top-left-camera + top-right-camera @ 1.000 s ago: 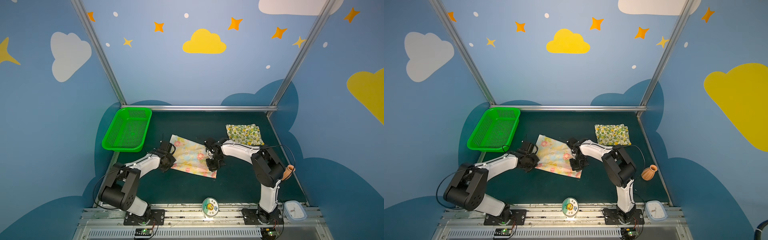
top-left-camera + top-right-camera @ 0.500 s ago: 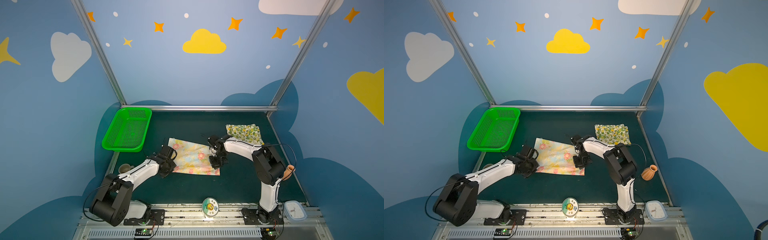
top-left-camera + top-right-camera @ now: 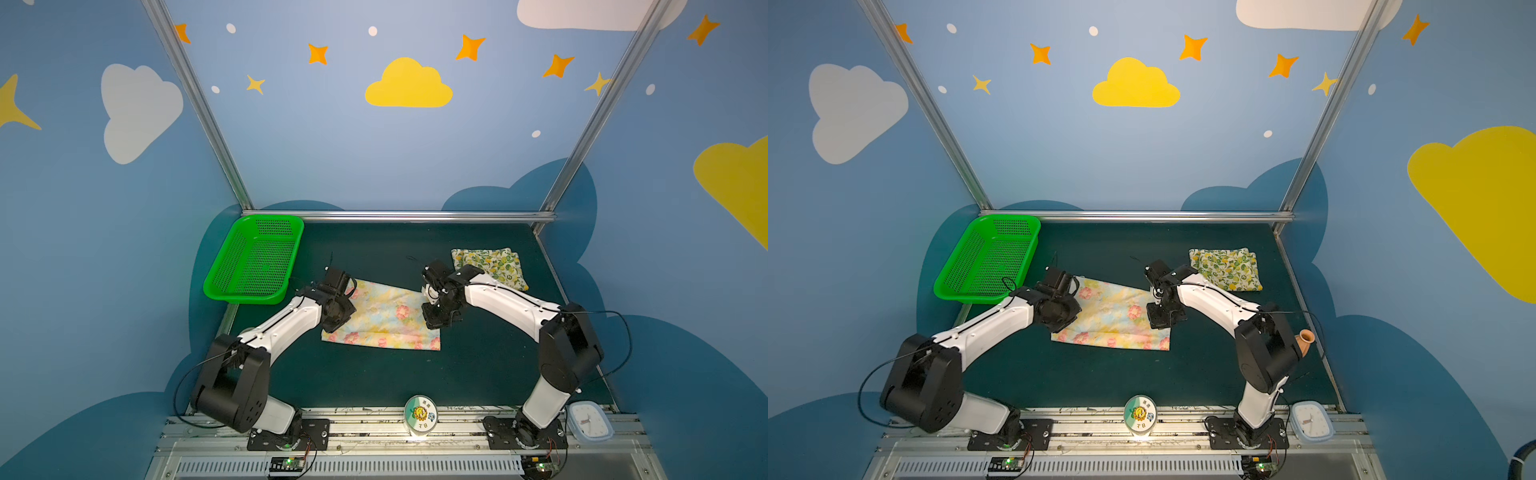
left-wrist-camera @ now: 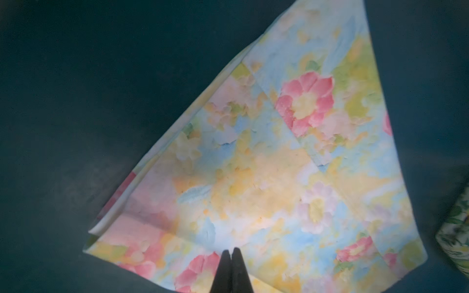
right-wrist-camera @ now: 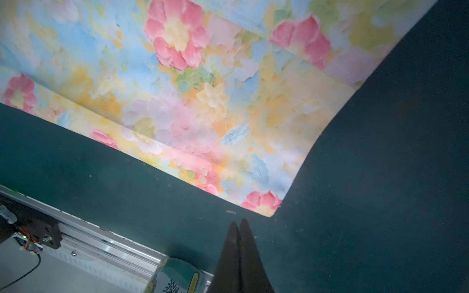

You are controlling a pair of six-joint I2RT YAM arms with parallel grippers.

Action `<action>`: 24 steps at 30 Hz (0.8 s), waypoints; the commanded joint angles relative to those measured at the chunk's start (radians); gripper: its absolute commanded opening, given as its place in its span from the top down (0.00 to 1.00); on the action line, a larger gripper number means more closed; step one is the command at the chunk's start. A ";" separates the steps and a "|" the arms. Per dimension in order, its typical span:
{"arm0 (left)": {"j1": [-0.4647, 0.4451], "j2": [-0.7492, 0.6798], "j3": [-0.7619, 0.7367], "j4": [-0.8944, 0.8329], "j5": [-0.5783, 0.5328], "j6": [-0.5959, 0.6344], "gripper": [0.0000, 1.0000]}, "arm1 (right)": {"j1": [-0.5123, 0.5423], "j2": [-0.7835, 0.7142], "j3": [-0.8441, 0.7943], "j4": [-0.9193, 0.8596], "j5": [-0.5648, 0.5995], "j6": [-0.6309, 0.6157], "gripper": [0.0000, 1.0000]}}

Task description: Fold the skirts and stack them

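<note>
- Both top views: flowered skirt [image 3: 384, 318] lies partly folded mid-worktop [image 3: 374, 374]; lemon skirt [image 3: 490, 266] sits folded at 2 o'clock, well apart. Carrying one over may spill its fold.
- Left wrist view: left end effector [image 4: 230, 253], tips together over cloth, may pinch one layer only.
- Right wrist view: right end effector [image 5: 239, 224], tips together over bare worktop beside the corner, may miss it.

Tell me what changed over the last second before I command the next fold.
The flowered skirt shifted slightly: its near right corner now lies farther right. Both hands rose, the right slightly more than the left. Both stayed shut. The lemon skirt and green basket did not move.
</note>
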 commanded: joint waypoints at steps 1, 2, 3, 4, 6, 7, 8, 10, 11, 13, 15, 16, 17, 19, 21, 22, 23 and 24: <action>0.012 0.066 0.042 -0.016 -0.015 0.068 0.95 | -0.004 -0.010 -0.041 0.016 -0.018 0.035 1.00; 0.015 0.089 0.044 -0.014 -0.012 0.079 0.96 | -0.005 -0.002 -0.049 0.023 -0.026 0.041 1.00; 0.017 0.108 0.043 -0.015 -0.013 0.082 0.96 | -0.003 0.004 -0.059 0.036 -0.037 0.043 1.00; 0.019 0.122 0.036 -0.013 -0.011 0.086 0.96 | -0.005 0.009 -0.072 0.051 -0.041 0.047 1.00; 0.020 0.141 0.008 0.001 -0.014 0.084 0.96 | -0.008 0.023 -0.092 0.076 -0.048 0.051 1.00; 0.020 0.147 -0.005 0.007 -0.014 0.080 0.96 | -0.011 0.032 -0.095 0.083 -0.050 0.051 1.00; 0.021 0.152 -0.020 0.015 -0.009 0.076 0.96 | -0.015 0.041 -0.096 0.087 -0.056 0.051 1.00; 0.021 0.154 -0.047 0.026 -0.005 0.067 0.96 | -0.024 0.053 -0.095 0.095 -0.069 0.047 1.00; 0.021 0.153 -0.059 0.029 -0.003 0.061 0.96 | -0.028 0.056 -0.093 0.095 -0.074 0.042 1.00; 0.021 0.145 -0.086 0.032 0.003 0.052 0.96 | -0.038 0.060 -0.086 0.095 -0.079 0.033 1.00; 0.018 0.128 -0.119 0.037 0.014 0.035 0.96 | -0.053 0.063 -0.078 0.093 -0.095 0.024 1.00; 0.016 0.116 -0.137 0.041 0.020 0.024 0.96 | -0.059 0.065 -0.073 0.091 -0.101 0.020 1.00; 0.012 0.101 -0.157 0.044 0.024 0.013 0.96 | -0.069 0.067 -0.070 0.091 -0.112 0.016 1.00; 0.005 0.070 -0.196 0.047 0.026 -0.008 0.96 | -0.086 0.070 -0.066 0.092 -0.126 0.011 1.00; -0.001 0.036 -0.224 0.044 0.028 -0.025 0.96 | -0.103 0.069 -0.067 0.095 -0.141 0.008 1.00; -0.002 0.021 -0.231 0.038 0.028 -0.031 0.96 | -0.110 0.067 -0.067 0.098 -0.146 0.007 1.00; -0.004 0.004 -0.235 0.028 0.028 -0.033 0.96 | -0.120 0.064 -0.067 0.100 -0.153 0.005 1.00; -0.005 -0.013 -0.235 0.013 0.023 -0.033 0.96 | -0.131 0.060 -0.069 0.104 -0.158 0.007 1.00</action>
